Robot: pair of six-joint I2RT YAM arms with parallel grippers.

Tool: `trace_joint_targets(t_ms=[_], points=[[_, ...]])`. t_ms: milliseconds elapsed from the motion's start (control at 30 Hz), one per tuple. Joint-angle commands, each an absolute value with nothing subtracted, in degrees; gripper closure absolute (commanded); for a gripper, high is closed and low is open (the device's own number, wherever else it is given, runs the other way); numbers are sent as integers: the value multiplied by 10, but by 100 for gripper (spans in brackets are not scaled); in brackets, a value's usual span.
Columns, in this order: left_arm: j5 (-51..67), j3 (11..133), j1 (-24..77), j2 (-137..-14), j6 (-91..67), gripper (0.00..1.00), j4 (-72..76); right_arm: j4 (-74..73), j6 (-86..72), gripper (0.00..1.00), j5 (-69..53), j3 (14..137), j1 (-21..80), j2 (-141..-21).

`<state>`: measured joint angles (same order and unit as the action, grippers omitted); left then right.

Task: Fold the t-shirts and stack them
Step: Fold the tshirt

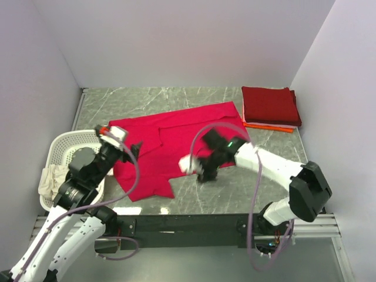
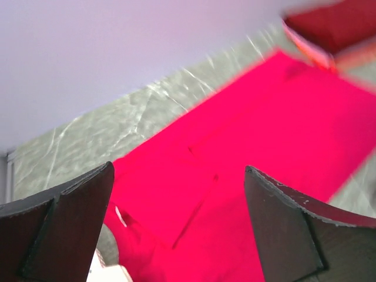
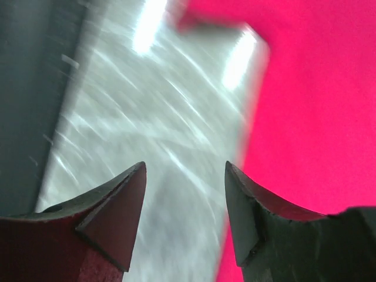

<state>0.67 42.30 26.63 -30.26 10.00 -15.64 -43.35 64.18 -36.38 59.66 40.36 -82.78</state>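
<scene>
Nearest me, the left gripper (image 2: pixel 178 169) hangs spread wide and empty over the left end of the crimson t-shirt (image 1: pixel 176 141). The right gripper (image 3: pixel 185 167), jaws apart and holding nothing, sits at its near hem, probably placed for the next fold. The shirt lies flat mid-table (image 1: pixel 223 194), its long axis left to right, angling away rightward; collar end unclear. Far right, a folded maroon t-shirt (image 1: pixel 270 104) tops the stack.

The bright crimson t-shirt (image 1: pixel 176 144) lies spread flat across the middle of the table (image 1: pixel 235 194), partly folded, with a stepped near edge. In the far right corner, folded dark maroon t-shirts (image 1: pixel 270 104) sit stacked on a folded orange t-shirt (image 1: pixel 267 125). A crumpled cream-white t-shirt (image 1: pixel 51 179) hangs at the far left.
</scene>
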Motion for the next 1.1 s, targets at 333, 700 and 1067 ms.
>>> trace_joint_targets(t_ms=[333, 700, 1067], points=[[-150, 475, 266, -279, -93, 7, -196, -215, 441, 39, -120, 698, 726, -997], [-134, 468, 266, -241, -102, 6, -213, -212, 407, 49, -39, 740, 744, -1082], [-139, 475, 266, -236, -105, 7, -209, -217, 366, 100, -59, 770, 706, -1064]])
